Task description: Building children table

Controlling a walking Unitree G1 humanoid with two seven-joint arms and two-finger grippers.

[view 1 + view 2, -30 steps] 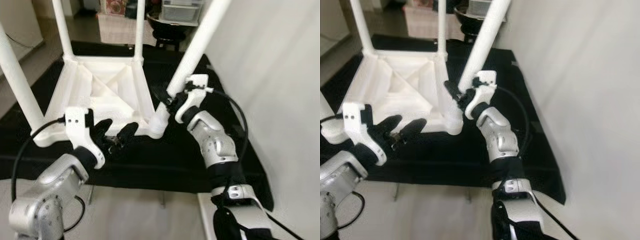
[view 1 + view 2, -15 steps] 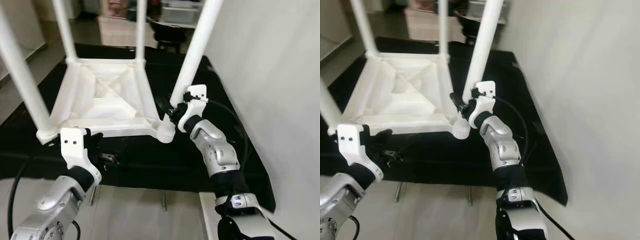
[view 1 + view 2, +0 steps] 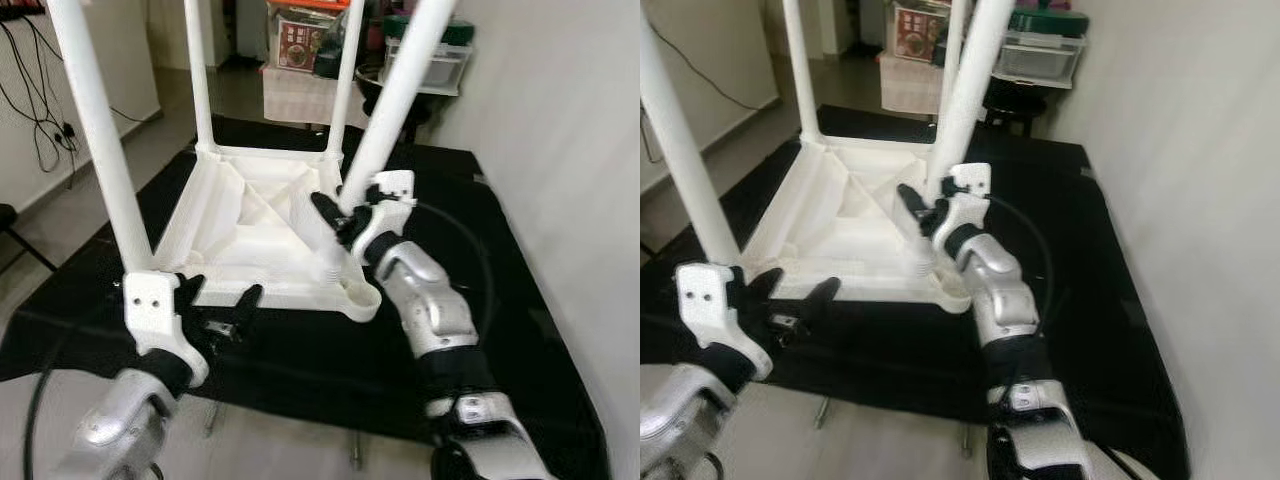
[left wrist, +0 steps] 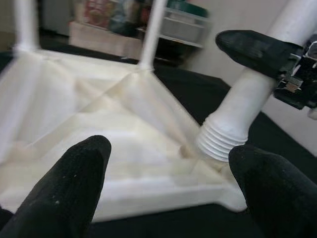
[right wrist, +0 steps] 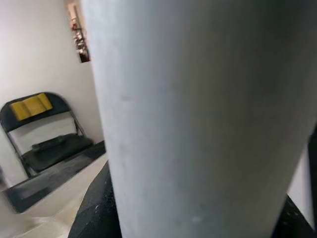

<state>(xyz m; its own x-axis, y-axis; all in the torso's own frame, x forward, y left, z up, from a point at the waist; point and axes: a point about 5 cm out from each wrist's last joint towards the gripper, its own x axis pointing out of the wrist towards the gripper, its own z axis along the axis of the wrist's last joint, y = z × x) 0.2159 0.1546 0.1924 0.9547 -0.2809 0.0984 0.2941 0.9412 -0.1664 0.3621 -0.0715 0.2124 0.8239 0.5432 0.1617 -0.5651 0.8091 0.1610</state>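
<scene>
Since a moment ago, the right gripper point(image 3: 338, 212) has stood its white leg point(image 3: 395, 95) steeper; clamped on it, threaded end (ribbed) near the corner socket of the upturned white table point(image 3: 250, 225) on the black mat point(image 3: 500, 250). Left gripper point(image 3: 222, 305), fingers apart, hovers before the table's near edge.

Inverted table top point(image 3: 250, 235) sat centre frame on mat point(image 3: 520, 270); three legs rose from its far-left, far-right and near-left corners. Fourth leg point(image 3: 395, 100) leaned from upper right of frame down toward near-right corner point(image 3: 355, 295). Right gripper point(image 3: 345, 210) clasped that leg low, right of centre. Left gripper point(image 3: 215, 305) lay lower left, fingers spread, just before table's near edge. Storage boxes point(image 3: 430, 60) stood behind, top of frame. Wall point(image 3: 570, 150) ran down right side.
</scene>
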